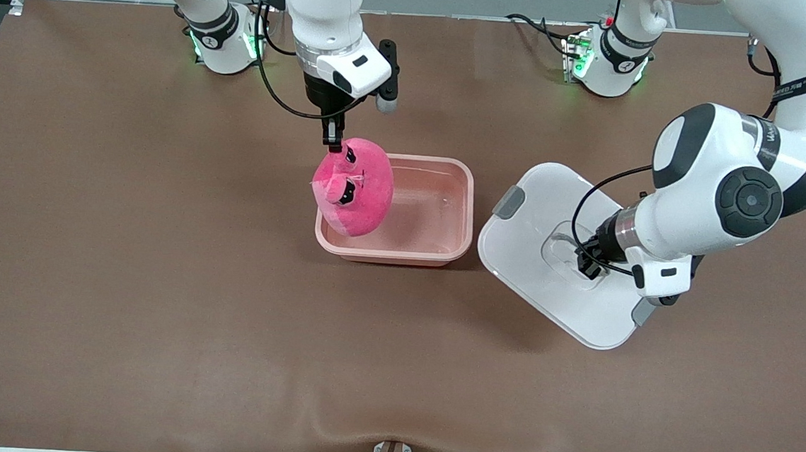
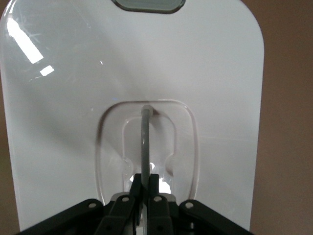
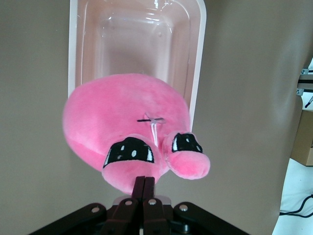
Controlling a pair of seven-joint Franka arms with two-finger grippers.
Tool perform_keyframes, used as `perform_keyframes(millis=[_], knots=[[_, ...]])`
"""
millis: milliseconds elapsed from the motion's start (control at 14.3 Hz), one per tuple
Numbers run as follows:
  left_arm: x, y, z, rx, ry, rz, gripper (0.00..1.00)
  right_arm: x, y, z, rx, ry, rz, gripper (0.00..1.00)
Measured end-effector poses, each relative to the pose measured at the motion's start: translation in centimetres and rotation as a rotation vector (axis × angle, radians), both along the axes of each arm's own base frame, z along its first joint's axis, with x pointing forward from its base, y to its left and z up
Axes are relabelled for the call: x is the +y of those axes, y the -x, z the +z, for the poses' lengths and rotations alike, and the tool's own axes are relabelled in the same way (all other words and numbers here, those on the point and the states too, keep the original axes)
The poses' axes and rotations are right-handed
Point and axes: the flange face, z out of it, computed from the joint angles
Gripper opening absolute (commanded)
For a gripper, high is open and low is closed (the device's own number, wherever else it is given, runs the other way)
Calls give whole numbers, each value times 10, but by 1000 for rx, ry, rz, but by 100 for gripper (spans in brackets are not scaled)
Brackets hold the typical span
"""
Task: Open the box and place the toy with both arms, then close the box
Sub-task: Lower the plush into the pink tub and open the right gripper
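On the brown table (image 1: 123, 270) we see the open tub (image 1: 444, 239); our right gripper (image 1: 331, 143), clamped on the toy (image 1: 359, 194), hangs over its rim. Our left gripper (image 1: 587, 261) pinches the lid's (image 1: 535, 263) handle (image 2: 144, 142) beside the tub.

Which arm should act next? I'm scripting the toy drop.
Right. Its claw is shut on the pink plush toy over the open pink tub; the left claw grips the white lid's handle beside it.
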Motion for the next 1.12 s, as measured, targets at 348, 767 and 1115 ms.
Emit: perform_keyframes(millis=[348, 767, 1115], knots=[[-1, -1, 0, -1, 1, 0, 0, 0, -1, -1, 0, 4, 1, 0], [-1, -2, 3, -7, 3, 0, 0, 2, -3, -9, 3, 14, 3, 100], [1, -3, 3, -8, 3, 4, 0, 1, -6, -12, 5, 17, 0, 100]])
